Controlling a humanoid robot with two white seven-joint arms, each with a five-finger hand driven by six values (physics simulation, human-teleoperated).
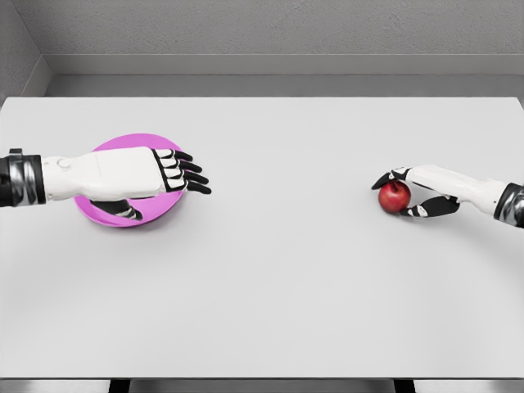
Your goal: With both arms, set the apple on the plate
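- The red apple (pixel 394 196) sat on the white table (pixel 278 278), over on the right side.
- The right hand (pixel 413 195) was around the apple. One finger curved over its top and the thumb reached under its front, but the hand had not yet closed on it.
- The apple looked like it was touching the table, but the picture did not show that for sure.
- The right arm came in from the right edge, low and nearly flat.
- The pink plate (pixel 102 214) lay on the left side of the table, well apart from the apple.
- The left hand (pixel 143 173) was over the plate and hid most of its middle.
- The left hand's fingers (pixel 190 176) were stretched out straight, pointing to the right past the plate's rim. Its thumb hung down over the plate. It held nothing.
- The picture did not show if the left hand touched the plate.
- A grey wall (pixel 270 33) stood behind the table.
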